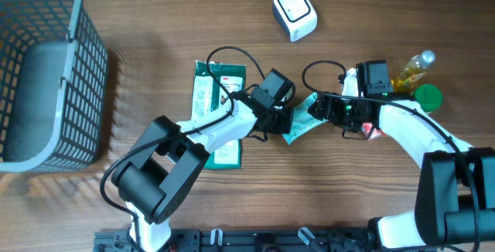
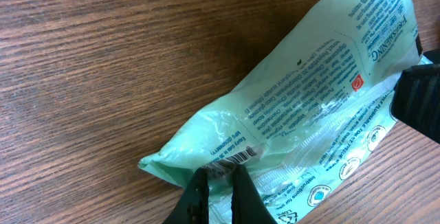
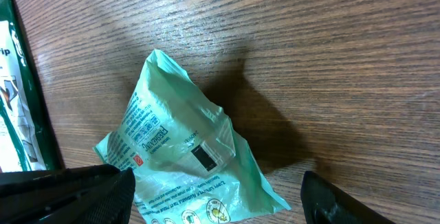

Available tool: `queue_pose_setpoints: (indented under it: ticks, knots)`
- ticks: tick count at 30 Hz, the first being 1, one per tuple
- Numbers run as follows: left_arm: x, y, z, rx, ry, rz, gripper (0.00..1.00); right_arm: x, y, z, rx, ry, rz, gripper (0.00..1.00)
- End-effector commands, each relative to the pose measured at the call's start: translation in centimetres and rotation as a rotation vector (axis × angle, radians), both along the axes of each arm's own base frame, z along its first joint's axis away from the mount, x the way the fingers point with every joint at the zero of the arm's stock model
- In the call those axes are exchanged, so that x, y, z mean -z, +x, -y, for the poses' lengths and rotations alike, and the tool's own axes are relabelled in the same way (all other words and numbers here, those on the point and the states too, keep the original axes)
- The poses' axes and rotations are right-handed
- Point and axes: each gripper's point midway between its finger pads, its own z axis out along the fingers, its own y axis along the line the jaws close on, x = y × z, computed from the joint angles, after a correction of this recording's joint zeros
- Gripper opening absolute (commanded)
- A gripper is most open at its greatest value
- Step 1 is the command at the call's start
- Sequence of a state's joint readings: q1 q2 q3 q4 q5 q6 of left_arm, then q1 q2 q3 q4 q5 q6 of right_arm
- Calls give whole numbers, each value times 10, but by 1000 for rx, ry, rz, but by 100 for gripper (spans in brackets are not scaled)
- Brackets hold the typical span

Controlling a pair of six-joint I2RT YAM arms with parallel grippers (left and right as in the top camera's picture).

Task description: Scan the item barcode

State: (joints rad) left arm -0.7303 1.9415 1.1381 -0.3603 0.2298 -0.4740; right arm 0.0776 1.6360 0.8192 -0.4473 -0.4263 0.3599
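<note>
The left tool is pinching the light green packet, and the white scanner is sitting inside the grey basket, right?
Not quite. The white scanner sits on the table, well away from the grey basket; the overhead view shows this. The left tool is indeed pinching the light green packet.

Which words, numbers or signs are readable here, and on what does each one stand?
"PROCLEANING" (probably, partly blurred): on the light green pouch.
Barcode digits and the pouch's fine print: too small to read.
Dark green packet label: "rip" (part of a word); the rest is too small to read.
White scanner: no text visible.
</note>
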Motion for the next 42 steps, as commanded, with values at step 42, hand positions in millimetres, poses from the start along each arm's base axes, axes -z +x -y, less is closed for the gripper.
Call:
queue_pose_setpoints:
  ticks: [42]
  knots:
    - [41, -13, -20, -17, 107, -64, 4, 13, -9, -24, 13, 184, 78, 47]
